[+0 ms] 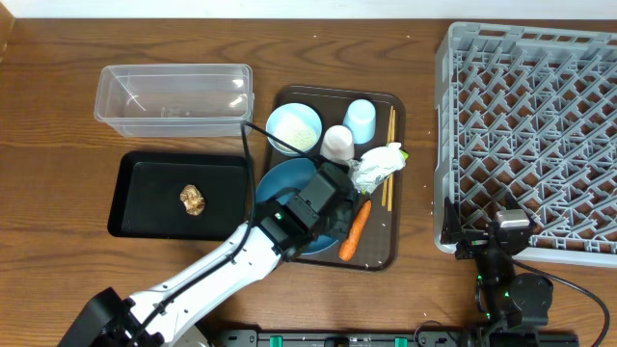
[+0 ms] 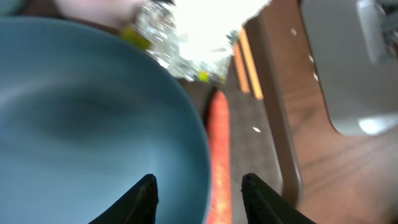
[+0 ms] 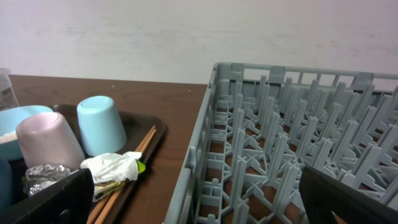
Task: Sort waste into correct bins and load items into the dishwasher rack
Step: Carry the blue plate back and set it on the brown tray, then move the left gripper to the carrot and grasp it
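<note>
My left gripper (image 1: 342, 200) is open over the dark brown serving tray. In the left wrist view its jaws (image 2: 199, 180) straddle the rim of the large dark blue bowl (image 2: 81, 118) and the orange carrot (image 2: 219, 137); the carrot (image 1: 355, 231) lies beside the bowl (image 1: 284, 181). The crumpled wrapper (image 1: 376, 166), chopsticks (image 1: 389, 154), white cup (image 1: 337, 143), pale blue cup (image 1: 360, 120) and small pale blue bowl with rice (image 1: 293, 128) are on the same tray. The brown food lump (image 1: 193, 200) lies in the black tray (image 1: 145, 217). My right gripper (image 1: 487, 234) is open and empty at the grey rack's (image 1: 540, 125) front left corner.
The clear tub (image 1: 174, 93) stands behind the black tray and looks empty. The brown serving tray (image 1: 381, 253) sits between the bins and the rack. In the right wrist view the rack (image 3: 298, 124) fills the right, with wrapper (image 3: 112, 168) and cups (image 3: 101, 124) at the left.
</note>
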`<act>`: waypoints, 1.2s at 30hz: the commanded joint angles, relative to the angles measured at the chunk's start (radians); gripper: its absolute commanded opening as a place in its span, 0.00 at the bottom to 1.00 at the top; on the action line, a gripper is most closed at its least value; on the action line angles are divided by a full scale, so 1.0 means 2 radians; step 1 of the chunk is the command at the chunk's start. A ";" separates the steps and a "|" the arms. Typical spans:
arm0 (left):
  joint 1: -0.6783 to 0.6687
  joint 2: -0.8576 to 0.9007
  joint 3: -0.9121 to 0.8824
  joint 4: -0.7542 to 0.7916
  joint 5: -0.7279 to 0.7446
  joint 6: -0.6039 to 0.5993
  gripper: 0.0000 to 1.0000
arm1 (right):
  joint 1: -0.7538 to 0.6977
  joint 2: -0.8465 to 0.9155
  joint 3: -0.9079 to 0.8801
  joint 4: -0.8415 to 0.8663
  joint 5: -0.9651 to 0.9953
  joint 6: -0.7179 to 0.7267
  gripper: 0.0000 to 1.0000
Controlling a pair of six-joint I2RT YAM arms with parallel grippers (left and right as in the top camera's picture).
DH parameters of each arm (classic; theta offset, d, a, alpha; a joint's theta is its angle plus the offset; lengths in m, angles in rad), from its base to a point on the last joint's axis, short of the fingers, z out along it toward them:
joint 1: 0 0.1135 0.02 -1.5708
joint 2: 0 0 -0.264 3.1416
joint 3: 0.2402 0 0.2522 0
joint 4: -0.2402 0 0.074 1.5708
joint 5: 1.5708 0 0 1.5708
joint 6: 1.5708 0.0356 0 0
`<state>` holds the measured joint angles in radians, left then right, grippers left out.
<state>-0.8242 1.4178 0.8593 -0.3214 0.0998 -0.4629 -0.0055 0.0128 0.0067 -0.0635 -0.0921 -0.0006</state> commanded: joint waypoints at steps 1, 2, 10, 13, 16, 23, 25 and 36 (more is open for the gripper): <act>-0.022 -0.007 0.024 -0.010 0.008 0.012 0.45 | -0.003 -0.003 -0.001 -0.002 0.003 0.005 0.99; -0.028 -0.007 0.026 -0.014 0.008 0.013 0.45 | -0.003 -0.003 -0.001 -0.002 0.003 0.005 0.99; -0.074 -0.006 0.030 -0.030 -0.017 0.053 0.46 | -0.003 -0.003 -0.001 -0.002 0.003 0.005 0.99; -0.082 0.002 0.030 -0.037 -0.017 0.068 0.47 | -0.003 -0.003 -0.001 -0.002 0.003 0.005 0.99; -0.089 0.016 0.030 -0.046 -0.017 0.078 0.52 | -0.003 -0.003 -0.001 -0.002 0.003 0.005 0.99; -0.091 0.055 0.030 -0.054 0.002 0.073 0.52 | -0.003 -0.003 -0.001 -0.002 0.003 0.006 0.99; -0.096 0.057 0.030 -0.054 0.004 0.067 0.52 | -0.003 -0.003 -0.001 -0.002 0.003 0.006 0.99; -0.101 0.086 0.030 -0.058 -0.015 0.049 0.52 | -0.003 -0.003 -0.001 -0.002 0.003 0.006 0.99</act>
<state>-1.0260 1.5536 0.8948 -0.4313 0.0925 -0.3477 -0.0055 0.0128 0.0067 -0.0635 -0.0921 -0.0006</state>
